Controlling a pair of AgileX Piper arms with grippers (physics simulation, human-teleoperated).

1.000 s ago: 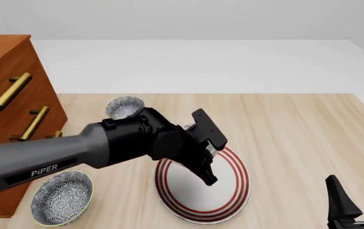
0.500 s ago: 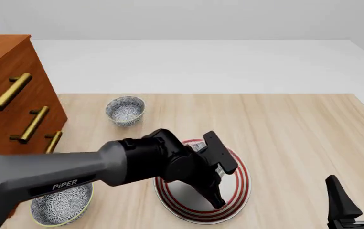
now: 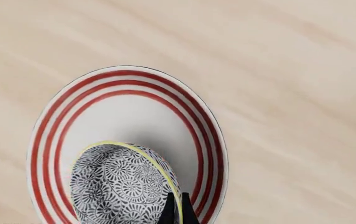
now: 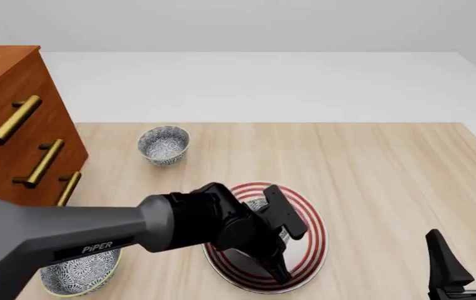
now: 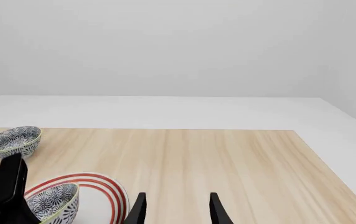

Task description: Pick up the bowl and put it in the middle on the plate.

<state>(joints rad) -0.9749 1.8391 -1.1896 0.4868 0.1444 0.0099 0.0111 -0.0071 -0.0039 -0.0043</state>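
The left tool [image 3: 176, 212], pinching the bowl [image 3: 118, 184] rim, should set it level at the plate [image 3: 128, 116] centre before releasing.

The left arm reaches low across the middle, its left gripper [image 3: 178, 212] pinched together. The right gripper [image 5: 174, 207] rests near, fingers spread

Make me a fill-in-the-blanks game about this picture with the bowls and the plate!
1. The plate has rings of the colour ____.
2. The left gripper holds the bowl over the ____.
3. The dresser's handles are coloured ____.
4. The right gripper's fingers are ____, holding nothing.

Missing words: red; plate; gold; open
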